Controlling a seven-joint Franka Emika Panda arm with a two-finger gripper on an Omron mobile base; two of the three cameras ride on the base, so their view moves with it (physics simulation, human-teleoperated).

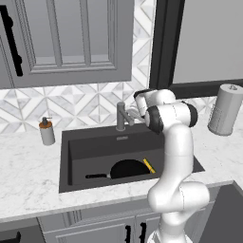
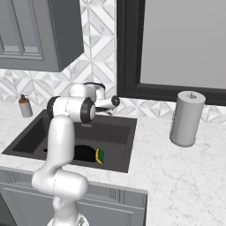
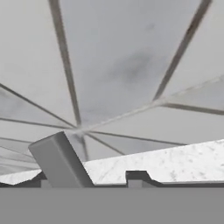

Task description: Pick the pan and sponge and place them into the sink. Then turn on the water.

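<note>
Marble counter (image 1: 28, 175) — pan (image 1: 127, 168), sponge (image 1: 149, 165) in sink (image 1: 95, 147).

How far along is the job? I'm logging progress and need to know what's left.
Done: the pan and the sponge both lie in the sink. In hand: the arm reaches to the faucet, which rises grey close before the hand camera; the pincer's state can't be read. Left: turning on the water, since no stream falls from the spout.

1 pan (image 1: 128, 168), 1 sponge (image 1: 149, 165), 1 sink (image 1: 95, 147), 1 soap btl (image 1: 46, 131), 1 paper roll (image 1: 225, 109)
</note>
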